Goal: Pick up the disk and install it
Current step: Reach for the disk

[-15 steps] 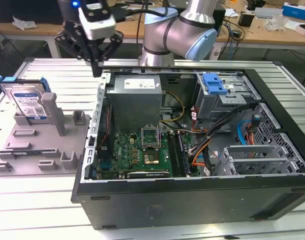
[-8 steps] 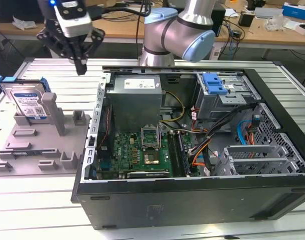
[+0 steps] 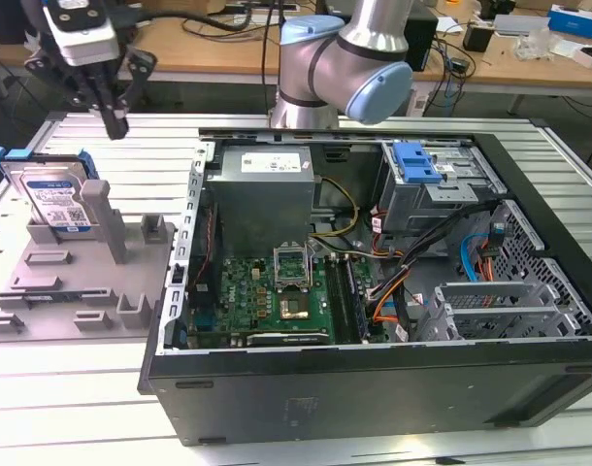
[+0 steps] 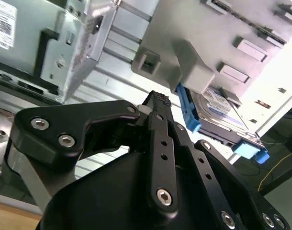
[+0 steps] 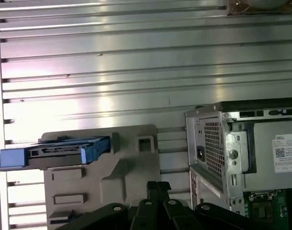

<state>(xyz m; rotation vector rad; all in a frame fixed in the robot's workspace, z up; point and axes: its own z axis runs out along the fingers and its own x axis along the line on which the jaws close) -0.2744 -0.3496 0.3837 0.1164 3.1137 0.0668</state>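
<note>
Aluminium slats made up the table [image 3: 73, 388], ribbed and bright, with bare stretches around the grey plastic fixture [image 3: 82, 282] at the exterior view's left. The disk [image 3: 53, 189] stood on edge in that fixture. It was silver with a white-and-blue label, and its blue carrier [image 3: 10, 155] showed along the top edge and one corner. A grey post [image 3: 95, 209] covered part of its lower face. Above it, a little toward the exterior view's right, hung the gripper [image 3: 115, 131], well clear of the disk with open air between them. Its jaws were pressed together and held nothing; in the second wrist view the black fingers [image 4: 160, 143] met at a ridged tip. The fixture's right edge lay just beside the wall of the open black case [image 3: 374, 398], leaving a narrow strip of slats there. Inside, a grey boxy supply [image 3: 262, 194] sat near the far wall, a blue latch [image 3: 415, 160] topped the metal cage [image 3: 442, 199], and cables [image 3: 412, 262] tangled beside the green board [image 3: 267, 291]. The arm [image 3: 345, 58] rose behind the case, cut off at the top edge, as was the gripper's upper body. In the first wrist view the disk [image 5: 60, 151] showed edge-on as a thin blue bar, its label out of sight.
</note>
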